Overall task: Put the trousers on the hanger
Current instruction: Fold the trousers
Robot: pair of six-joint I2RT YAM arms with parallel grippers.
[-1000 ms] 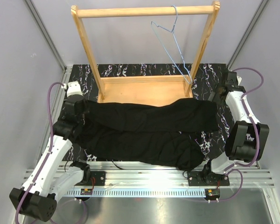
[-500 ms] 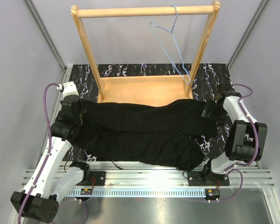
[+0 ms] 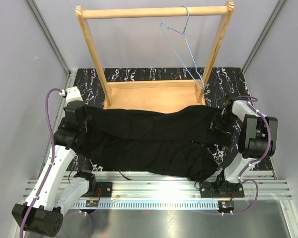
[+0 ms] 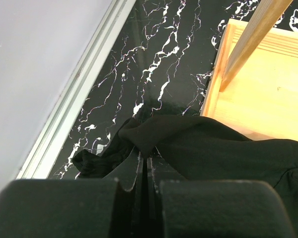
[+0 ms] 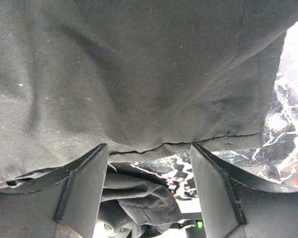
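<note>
A black mat veined with white covers the table between plain grey walls. At its far side stands a light wooden rack, and the hanger, thin light-blue wire, hangs by its hook from the right end of the top bar. The trousers lie spread and wrinkled across the mat in front of the rack's base, with the 2 arms at their 2 ends. The left gripper has its jaws pressed together on a raised fold of the cloth. The right gripper has its jaws spread wide, and a stitched edge of the trousers lies between its fingers.
</note>
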